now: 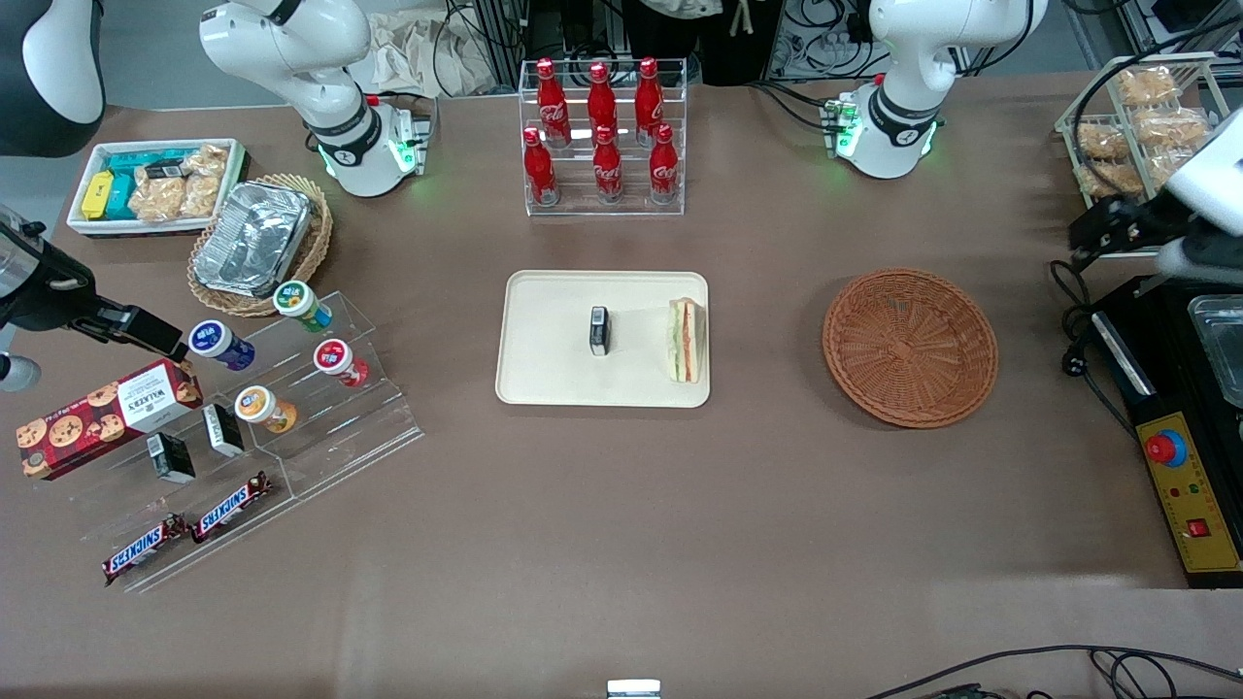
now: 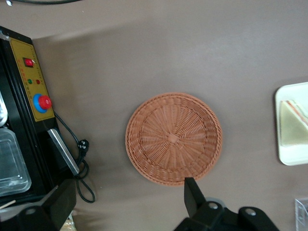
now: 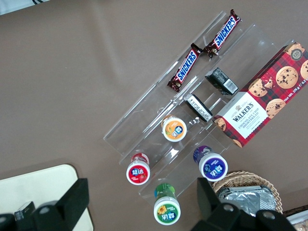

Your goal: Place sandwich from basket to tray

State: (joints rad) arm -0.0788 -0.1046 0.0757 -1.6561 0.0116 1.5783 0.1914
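The sandwich [image 1: 687,340] lies on the cream tray [image 1: 544,379], at the tray's edge nearest the basket, beside a small black box [image 1: 599,330]. It also shows in the left wrist view [image 2: 293,126] on the tray [image 2: 288,159]. The reddish-brown woven basket [image 1: 910,347] is empty and also shows in the left wrist view [image 2: 173,138]. My left gripper [image 1: 1090,236] hovers above the table toward the working arm's end, apart from the basket. In the left wrist view the gripper [image 2: 127,202] is open wide and holds nothing.
A control box with a red button [image 1: 1190,495] and a black cable [image 2: 79,159] lie beside the basket at the working arm's end. A wire rack of bagged snacks [image 1: 1136,126] stands there too. A cola bottle rack [image 1: 602,136] stands farther back than the tray.
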